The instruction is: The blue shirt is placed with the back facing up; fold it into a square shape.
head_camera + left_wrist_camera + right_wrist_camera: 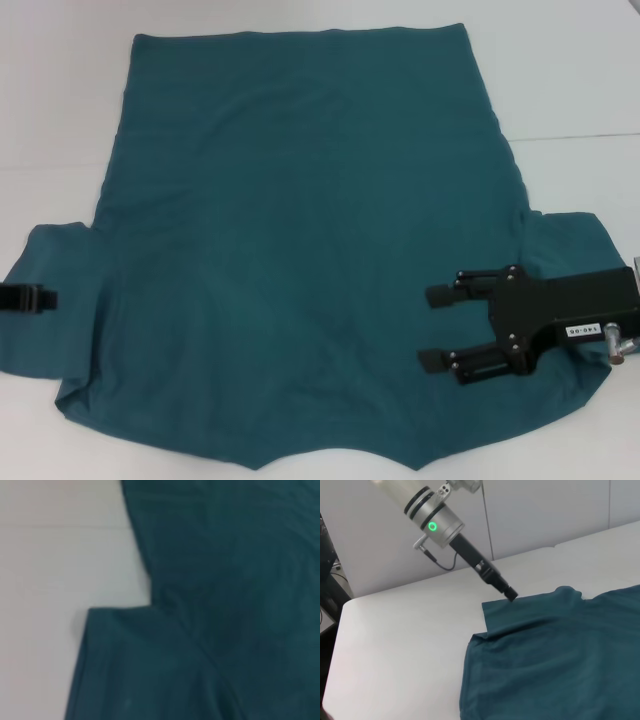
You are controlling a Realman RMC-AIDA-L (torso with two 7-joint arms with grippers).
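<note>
**Shirt flat, both grippers at the sleeves**

Nearest edge: blue shirt [300,250] collar notch at bottom centre of the head view, hem at the top. Shirt lies spread flat on the white tabletop [60,120], filling most of the frame, one sleeve out to each side.

Right gripper [440,328] at lower right of the head view, arm coming in from the right edge, lying horizontal over the right sleeve. Jaws spread open, both black fingers [445,294] pointing toward the shirt's middle, over the fabric; can't tell if they touch it.

Left gripper [30,300] at the left edge, mid-height, only its black tip in view over the left sleeve. Right wrist view shows the left arm angled down, tip at the sleeve's edge. The jaws are almost closed.

Left wrist view: sleeve and side seam against bare tabletop.
</note>
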